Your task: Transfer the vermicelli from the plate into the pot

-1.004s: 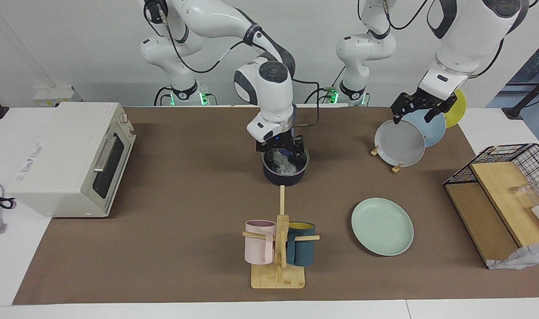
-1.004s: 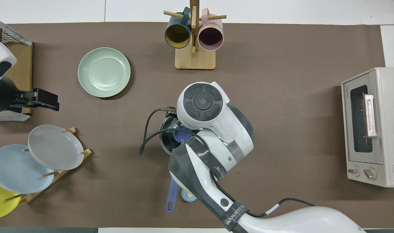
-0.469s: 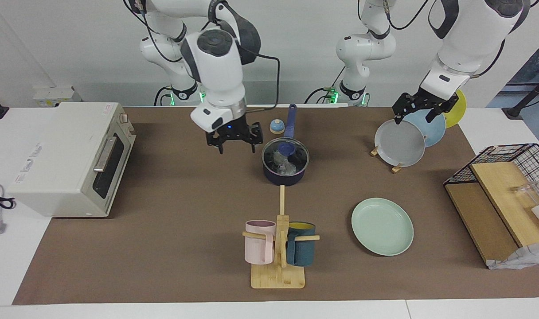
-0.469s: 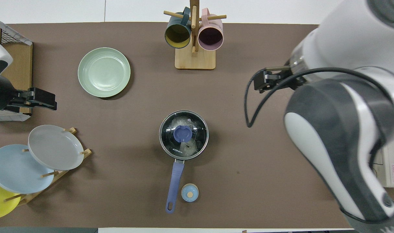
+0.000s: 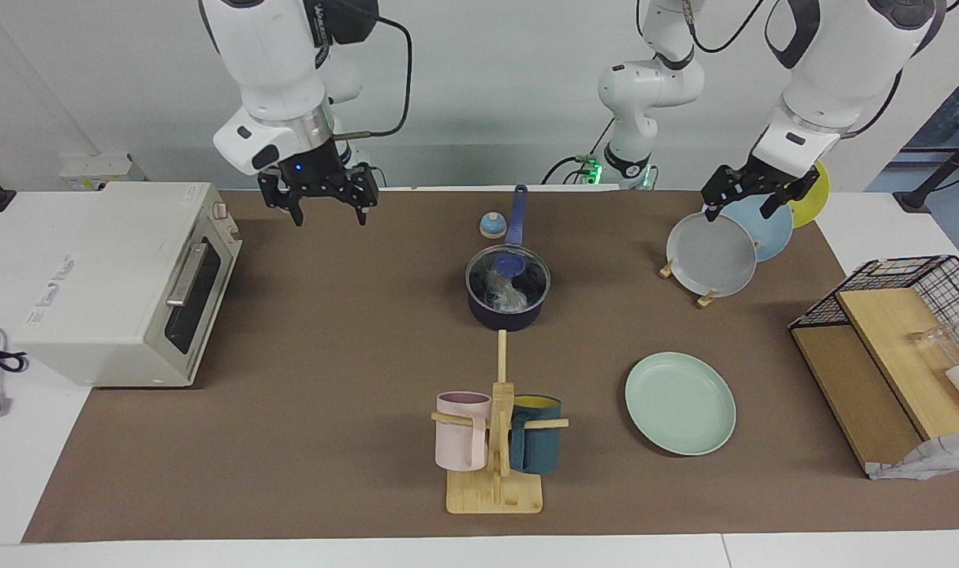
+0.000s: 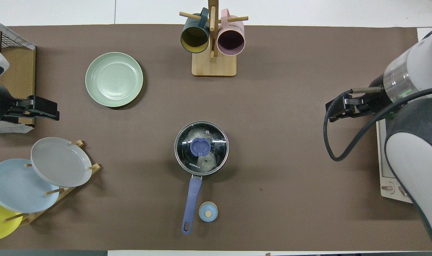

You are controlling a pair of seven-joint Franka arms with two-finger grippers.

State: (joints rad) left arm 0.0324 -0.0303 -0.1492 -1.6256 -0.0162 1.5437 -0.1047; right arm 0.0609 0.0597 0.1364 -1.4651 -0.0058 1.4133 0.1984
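Compared with half a second ago, my right gripper (image 5: 324,207) has lifted and swung away from the pot (image 5: 507,293): it hung already clear of the pot then, and now it hangs high over the bare brown mat (image 5: 330,331) next to the toaster oven (image 5: 125,280), toward the right arm's end of the table, well apart from the pot. Its fingers are spread and hold nothing. A second ago that same gripper was down at the pot's mouth. My left gripper (image 5: 744,201) has barely shifted; it waits over the plate rack (image 5: 704,298), above the grey plate (image 5: 710,255), fingers spread and empty. Pot, plate and lid are unmoved. The vermicelli (image 6: 201,147) now lies inside the pot, seen through the glass lid (image 6: 201,148) as two whitish, translucent tangles of thin threads against the black inside, one on each side of the blue lid knob (image 6: 200,146). The lid sits flat on the rim. The pot stands mid-table, between my two grippers, its long blue handle (image 6: 191,204) pointing toward the robots, with a small pale blue round object (image 6: 208,212) just beside the handle's end. The mint-green plate (image 5: 680,403) is bare, lying well below the left gripper's station, farther from the robots than the rack. The mug stand (image 5: 495,442) with pink mug (image 5: 461,430) and teal mug (image 5: 535,444) is farther out than the pot.
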